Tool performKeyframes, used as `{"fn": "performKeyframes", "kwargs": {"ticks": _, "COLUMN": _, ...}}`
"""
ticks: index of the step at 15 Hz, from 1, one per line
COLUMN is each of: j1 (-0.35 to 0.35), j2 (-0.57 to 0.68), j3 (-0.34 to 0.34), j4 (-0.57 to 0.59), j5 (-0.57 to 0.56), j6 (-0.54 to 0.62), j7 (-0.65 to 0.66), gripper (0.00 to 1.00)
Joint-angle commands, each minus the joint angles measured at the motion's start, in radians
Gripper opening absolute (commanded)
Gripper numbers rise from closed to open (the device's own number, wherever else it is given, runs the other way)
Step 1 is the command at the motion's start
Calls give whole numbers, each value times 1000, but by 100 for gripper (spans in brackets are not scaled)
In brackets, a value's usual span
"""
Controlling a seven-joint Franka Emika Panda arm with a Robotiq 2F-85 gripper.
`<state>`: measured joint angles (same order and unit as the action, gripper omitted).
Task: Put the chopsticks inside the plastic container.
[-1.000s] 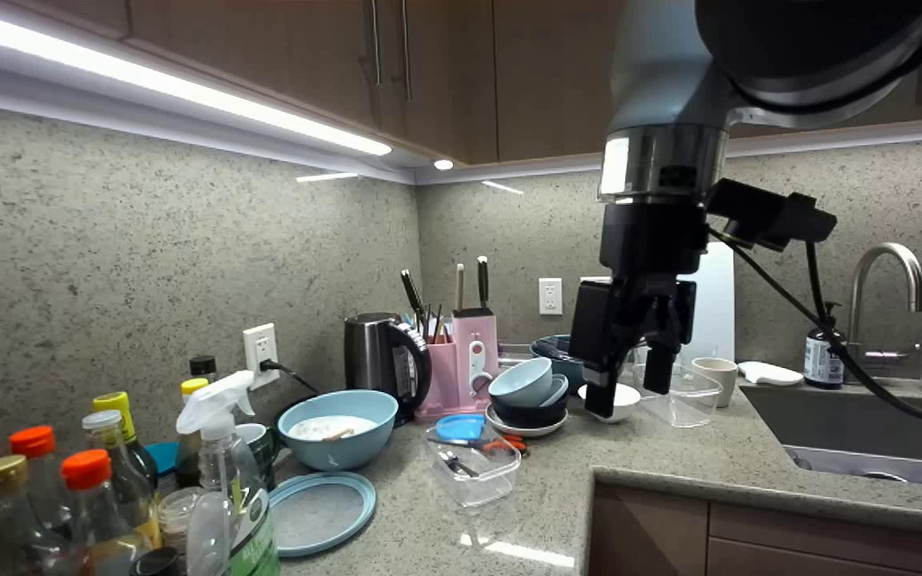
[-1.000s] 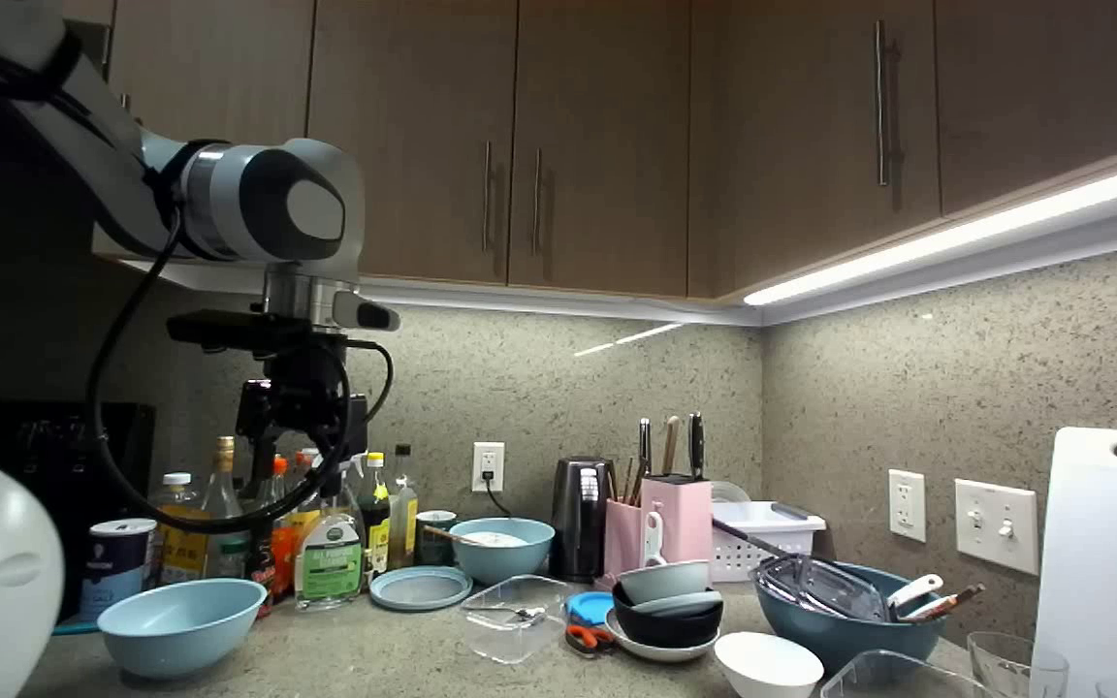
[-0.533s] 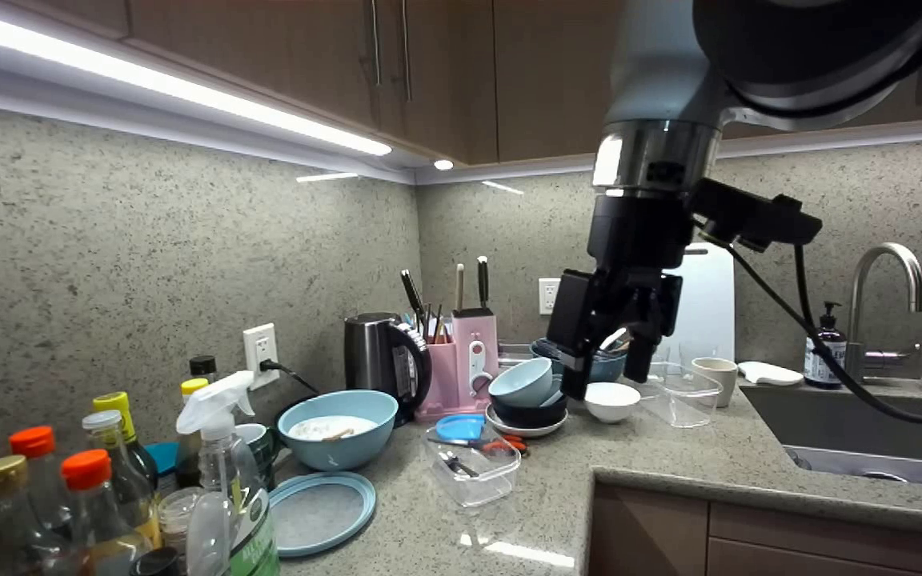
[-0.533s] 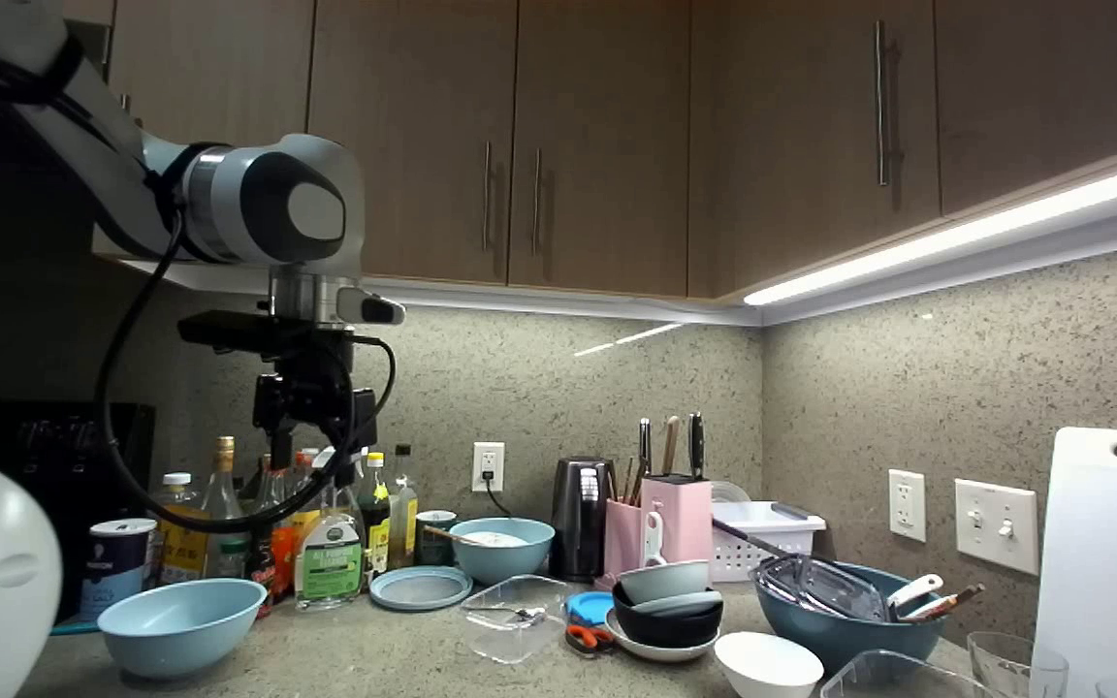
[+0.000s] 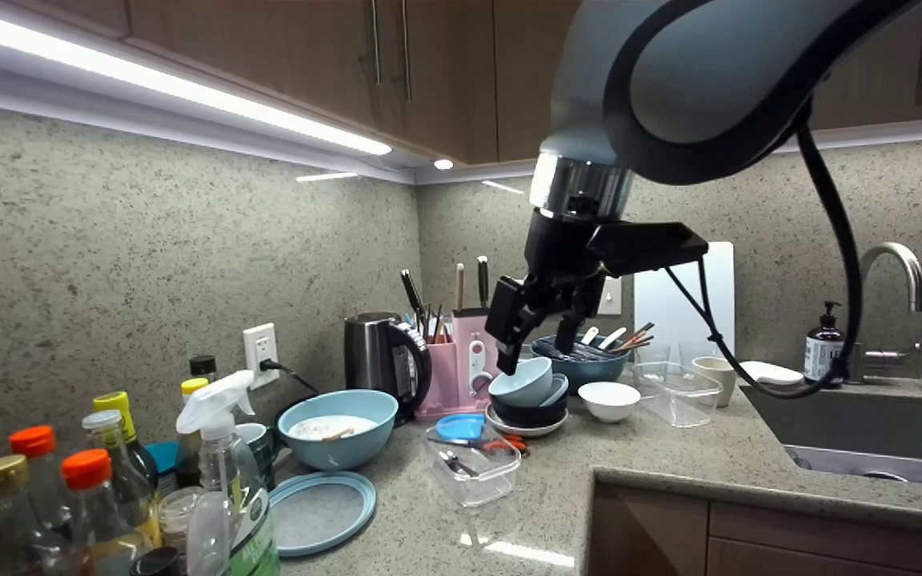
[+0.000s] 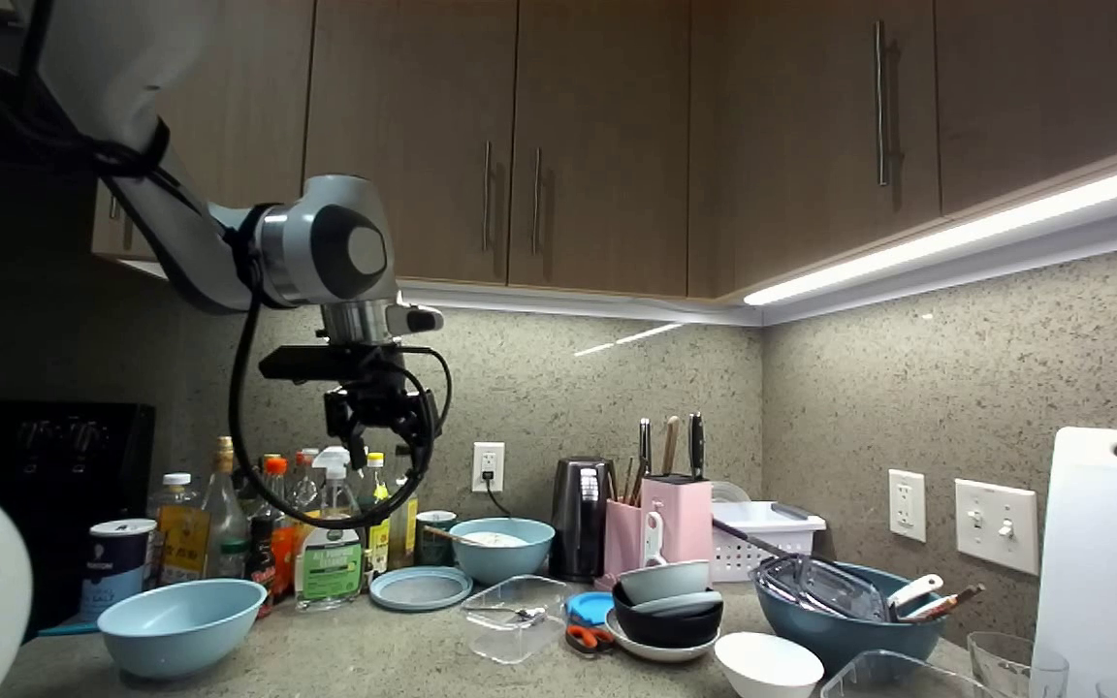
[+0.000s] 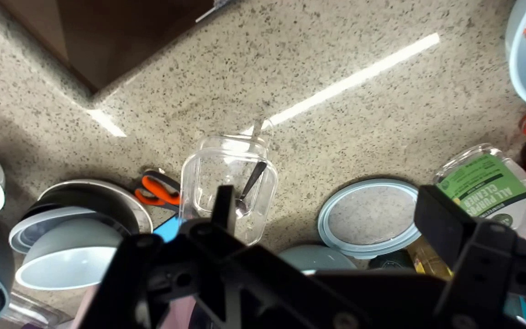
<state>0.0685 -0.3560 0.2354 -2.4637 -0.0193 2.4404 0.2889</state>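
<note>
Pincer (image 5: 537,355) nearer now, plastic container (image 5: 489,487) lower, apart

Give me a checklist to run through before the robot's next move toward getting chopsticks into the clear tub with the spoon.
1. Gripper open, holding nothing: ok; its jaws stand wide apart.
2. Tub upright and uncovered: ok; no lid shows on it.
3. Room in the tub: ok, it seems; a spoon lies in it, with bare floor beside.
4. Which sticks to fetch: cannot tell; thin sticks stand in the pink holder, and one stick rests across the rim of a light-blue bowl.
5. Gripper at those sticks: not ok; it hangs in the air, apart from them.
6. Scissors clear of the tub: cannot tell; they lie right beside it.
</note>
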Motion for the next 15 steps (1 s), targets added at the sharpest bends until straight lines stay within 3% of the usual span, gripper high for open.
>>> {"fn": "performKeyframes", "kwargs": {"ticks": 1, "j1": -28, "j2": 109, "j3": 1, "j4": 92, "j5": -113, "j6": -5, "j7": 0, "gripper": 100}}
{"fn": "performKeyframes", "kwargs": {"ticks": 8, "j1": -3, "j2": 127, "j3": -24, "j4": 102, "j5": -114, "j6": -7, "j7": 2, "gripper": 100}}
{"fn": "performKeyframes", "kwargs": {"ticks": 10, "j1": -27, "j2": 139, "j3": -2, "j4": 94, "j5": -234, "j6": 83, "j7": 35, "gripper": 100}}
{"fn": "performKeyframes", "kwargs": {"ticks": 15, "j1": -32, "j2": 319, "j3": -15, "j4": 240, "j5": -421, "j6": 172, "j7": -8, "gripper": 100}}
